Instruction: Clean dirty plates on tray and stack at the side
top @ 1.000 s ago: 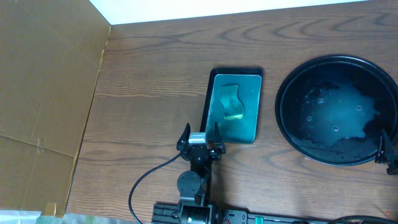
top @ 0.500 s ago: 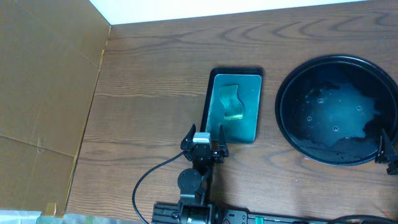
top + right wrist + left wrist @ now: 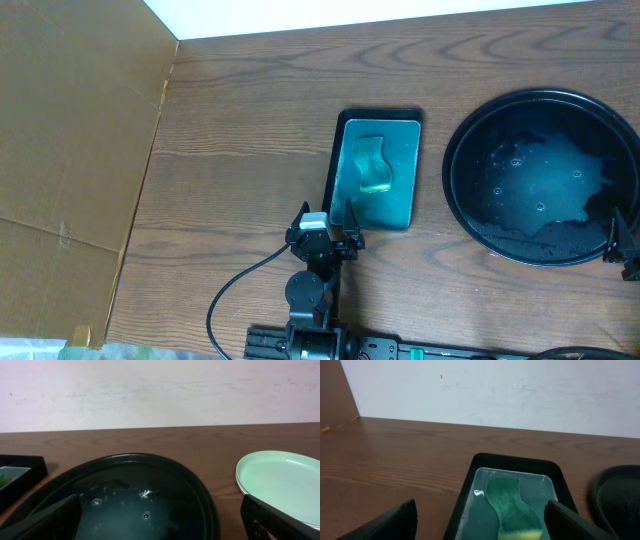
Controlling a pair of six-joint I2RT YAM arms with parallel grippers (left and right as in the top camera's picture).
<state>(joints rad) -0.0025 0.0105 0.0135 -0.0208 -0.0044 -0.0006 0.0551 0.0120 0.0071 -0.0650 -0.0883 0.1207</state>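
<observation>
Wooden table [image 3: 250, 120] with round black tray [image 3: 446, 178], teal tray [image 3: 380, 114], stacked pale plates [image 3: 285, 480]

The overhead view's edge is cropping the large round glossy black tray [image 3: 470, 215] and most of the right pincer [image 3: 622, 242], while the right wrist view is clipping the stacked pale green plates [image 3: 280, 485].

Clerk: Entry for lettering, labels, brands, numbers, signs?

Checker: None legible in any view. Cardboard [image 3: 70, 150], round black tray [image 3: 470, 215], rectangular teal tray [image 3: 380, 114] and stacked plates [image 3: 280, 482] all show plain, unmarked faces.
</observation>
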